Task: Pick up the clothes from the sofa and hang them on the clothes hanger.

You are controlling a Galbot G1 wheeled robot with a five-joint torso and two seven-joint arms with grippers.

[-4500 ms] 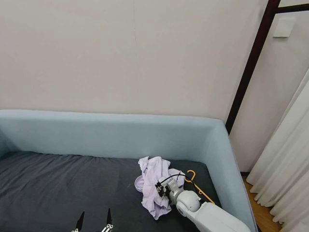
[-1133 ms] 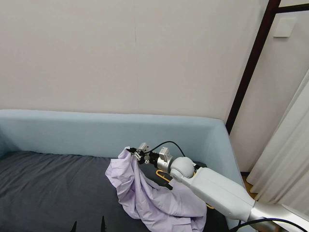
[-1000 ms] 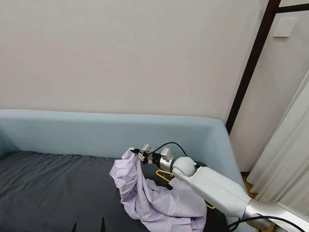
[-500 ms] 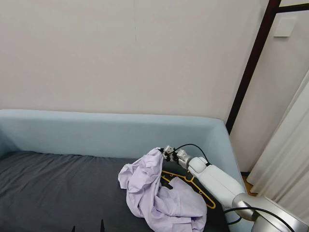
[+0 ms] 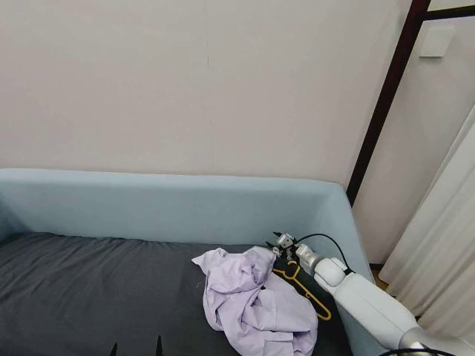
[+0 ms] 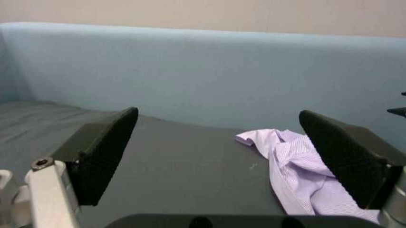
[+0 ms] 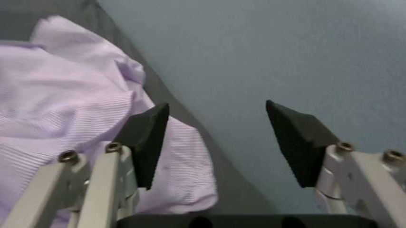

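One pale-blue sofa (image 5: 148,204) with a dark seat carries one crumpled lilac shirt (image 5: 252,300) near its right end. One orange hanger (image 5: 318,305) lies against the shirt's right side. The right gripper (image 5: 279,244), fingers spread and empty, sits at the shirt's upper edge. The left gripper (image 6: 217,118), also spread, hovers over the seat.

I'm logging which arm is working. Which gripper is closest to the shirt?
The right gripper, open at the edge of the purple shirt by the hanger; the left gripper sits low, apart from it.
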